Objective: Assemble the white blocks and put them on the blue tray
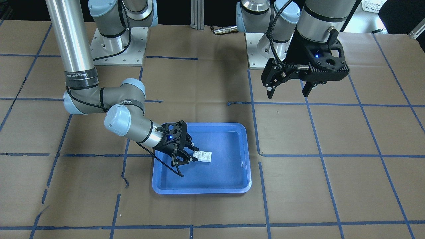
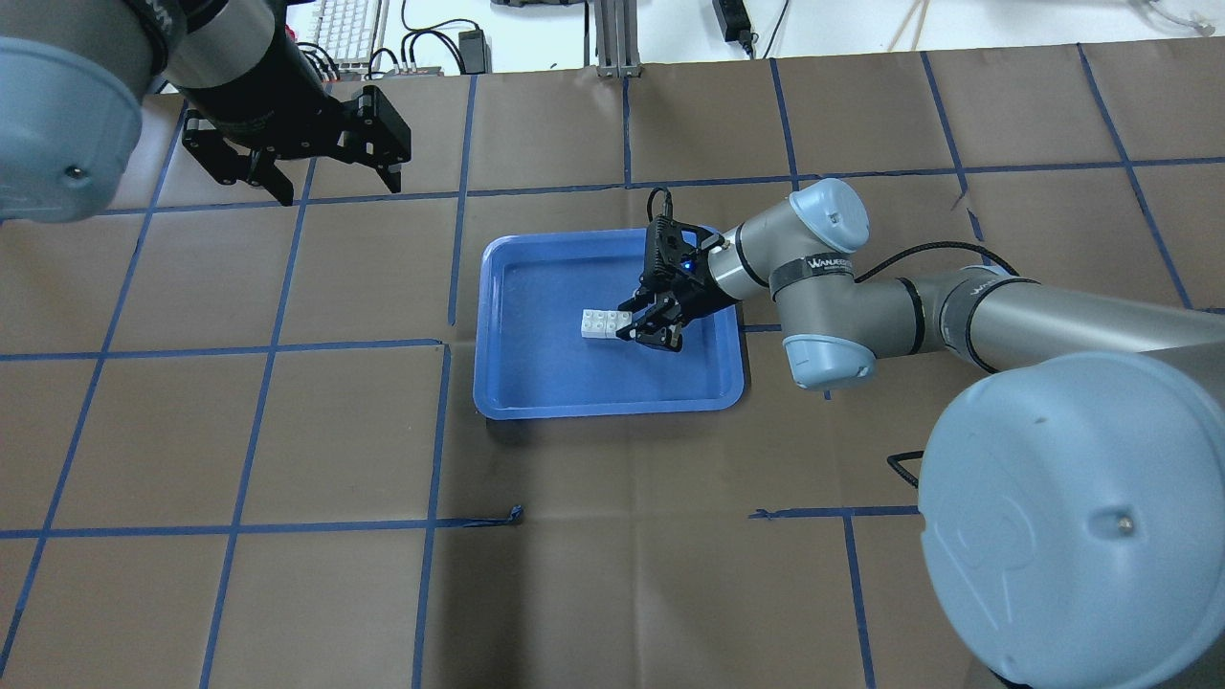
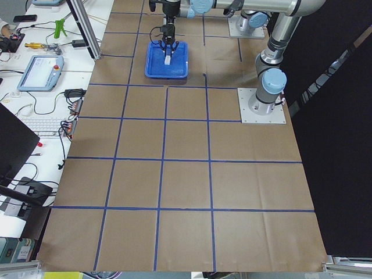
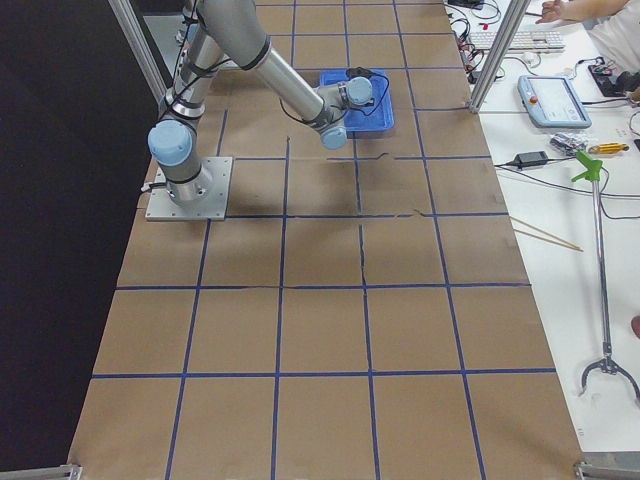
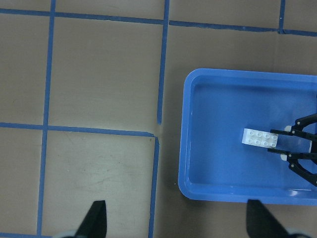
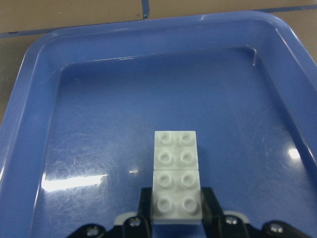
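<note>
Two white blocks (image 1: 203, 156) lie end to end as one strip on the floor of the blue tray (image 1: 199, 191). My right gripper (image 1: 192, 155) reaches low into the tray, its fingertips (image 6: 147, 201) pressed against both sides of the nearer block (image 6: 176, 173). The blocks (image 2: 603, 324) and the tray (image 2: 608, 407) also show in the overhead view, with the right gripper (image 2: 627, 323) at the strip's end. My left gripper (image 1: 287, 89) hangs open and empty high above the table, well away from the tray; its camera looks down on the tray (image 5: 185, 148) and the blocks (image 5: 261, 138).
The table is covered in brown paper with a blue tape grid (image 2: 445, 344). The arm bases (image 1: 119, 46) stand at the robot's side. A desk with a keyboard and a teach pendant (image 3: 40, 72) runs along the far table edge.
</note>
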Controlling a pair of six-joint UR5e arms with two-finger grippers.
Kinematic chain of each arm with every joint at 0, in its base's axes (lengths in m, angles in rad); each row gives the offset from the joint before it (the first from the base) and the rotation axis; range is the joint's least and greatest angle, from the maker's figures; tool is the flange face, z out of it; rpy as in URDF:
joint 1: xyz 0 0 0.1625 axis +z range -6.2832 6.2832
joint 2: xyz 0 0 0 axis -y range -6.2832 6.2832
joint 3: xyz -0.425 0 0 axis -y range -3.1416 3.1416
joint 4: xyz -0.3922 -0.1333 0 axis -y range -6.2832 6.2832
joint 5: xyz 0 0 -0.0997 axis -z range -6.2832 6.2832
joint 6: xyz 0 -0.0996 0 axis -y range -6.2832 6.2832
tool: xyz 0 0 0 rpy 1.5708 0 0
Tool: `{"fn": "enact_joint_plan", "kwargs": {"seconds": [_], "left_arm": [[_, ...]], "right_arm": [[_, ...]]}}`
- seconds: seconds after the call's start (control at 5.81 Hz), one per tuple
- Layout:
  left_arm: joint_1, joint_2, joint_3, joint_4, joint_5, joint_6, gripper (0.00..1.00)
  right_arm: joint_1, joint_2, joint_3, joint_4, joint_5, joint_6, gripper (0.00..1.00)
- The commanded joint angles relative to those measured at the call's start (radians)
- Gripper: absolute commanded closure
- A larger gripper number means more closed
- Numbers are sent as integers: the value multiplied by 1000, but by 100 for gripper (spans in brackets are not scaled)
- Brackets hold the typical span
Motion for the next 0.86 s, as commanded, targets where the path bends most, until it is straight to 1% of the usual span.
{"fn": "enact_joint_plan", "kwargs": {"seconds": [0.0, 0.34, 0.52, 0.69], "left_arm": [[0, 0, 0, 0, 0, 0, 1], [0, 0, 0, 0, 0, 0, 1], [0, 0, 0, 0, 0, 0, 1], [0, 0, -2, 0, 0, 0, 1]], "right_arm": [[0, 4, 0, -1, 1, 0, 74], [0, 4, 0, -1, 1, 2, 66], [0, 3, 0, -1, 3, 12, 59], [0, 3, 0, -1, 3, 14, 48]]}}
